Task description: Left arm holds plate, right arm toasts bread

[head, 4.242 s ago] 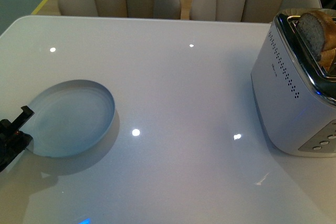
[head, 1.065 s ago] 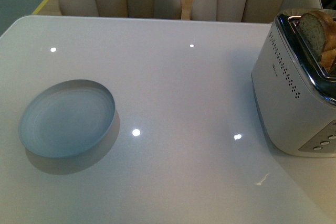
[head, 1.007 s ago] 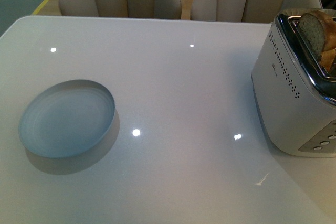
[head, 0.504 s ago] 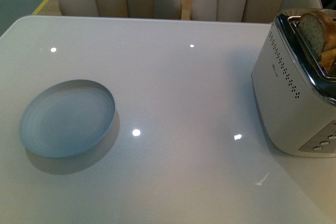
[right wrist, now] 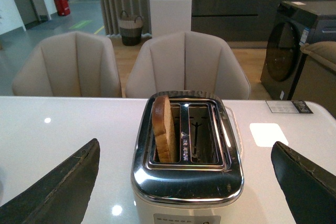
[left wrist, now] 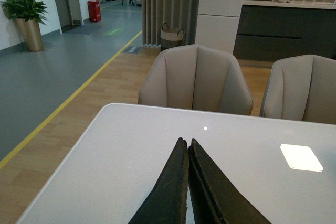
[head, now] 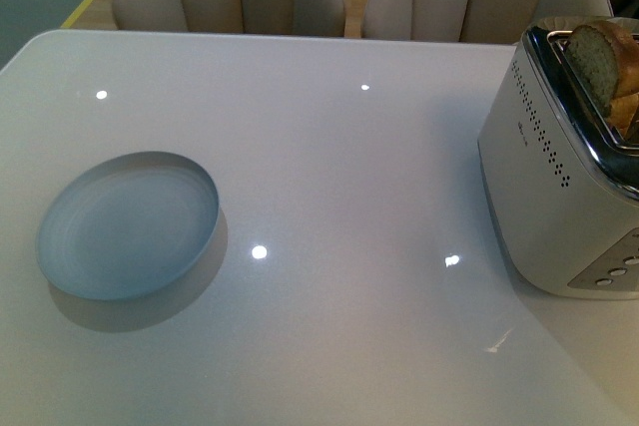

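Front view: the plate (head: 128, 225) sits empty near the left edge of the white desk (head: 339, 177). The bread (head: 599, 62) stands in a slot of the toaster (head: 559, 187) at the right edge.

Left wrist view: the left hand (left wrist: 187, 145) is clenched, fingers pressed together, grasping nothing.

Right wrist view: the right hand (right wrist: 184, 179) is spread wide, facing the toaster; the bread stands in one slot.

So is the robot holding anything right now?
No. The left gripper is shut on nothing, the right gripper is open, and the round pale blue-grey plate sits alone.
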Controlling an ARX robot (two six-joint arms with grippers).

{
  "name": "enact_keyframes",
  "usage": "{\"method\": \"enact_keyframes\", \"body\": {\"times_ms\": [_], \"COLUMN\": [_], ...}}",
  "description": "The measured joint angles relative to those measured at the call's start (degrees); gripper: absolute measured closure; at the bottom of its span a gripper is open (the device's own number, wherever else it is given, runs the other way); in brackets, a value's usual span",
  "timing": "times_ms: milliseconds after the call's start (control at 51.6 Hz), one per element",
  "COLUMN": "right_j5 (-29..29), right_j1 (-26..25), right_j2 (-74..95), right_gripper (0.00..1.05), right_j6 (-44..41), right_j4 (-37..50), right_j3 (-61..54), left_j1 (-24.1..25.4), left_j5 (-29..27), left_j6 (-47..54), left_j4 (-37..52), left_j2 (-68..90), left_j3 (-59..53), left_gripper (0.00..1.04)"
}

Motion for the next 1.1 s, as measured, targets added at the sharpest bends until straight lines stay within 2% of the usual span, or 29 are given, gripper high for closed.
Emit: {"method": "enact_keyframes", "body": {"times_ms": [77,194,620,775,813,891,1104], "right_j5": [0.0,0.0,0.0,0.0,0.0,0.0,0.0], "right_j1": [0.0,0.0,0.0,0.0,0.0,0.0,0.0], "right_j2": [0.0,0.0,0.0,0.0,0.0,0.0,0.0], "right_gripper": [0.09,0.09,0.09,0.09,0.09,0.09,0.09], "right_j6": [0.0,0.0,0.0,0.0,0.0,0.0,0.0], "right_j4": [0.0,0.0,0.0,0.0,0.0,0.0,0.0], "right_j3": [0.0,0.0,0.0,0.0,0.0,0.0,0.0], "left_j1": [0.0,0.0,0.0,0.0,0.0,0.0,0.0], "left_j5": [0.0,0.0,0.0,0.0,0.0,0.0,0.0], "left_j6": [0.0,0.0,0.0,0.0,0.0,0.0,0.0], "left_j4": [-1.7,-10.8,-11.5,-11.5,-11.5,-11.5,-11.5], "left_j2": [-1.6,-9.5,-11.1,-11.1,-11.1,-11.1,-11.1], "left_j3": [0.0,0.0,0.0,0.0,0.0,0.0,0.0], "left_gripper": [1.02,1.02,1.01,0.74,0.64,0.50,0.16]}}
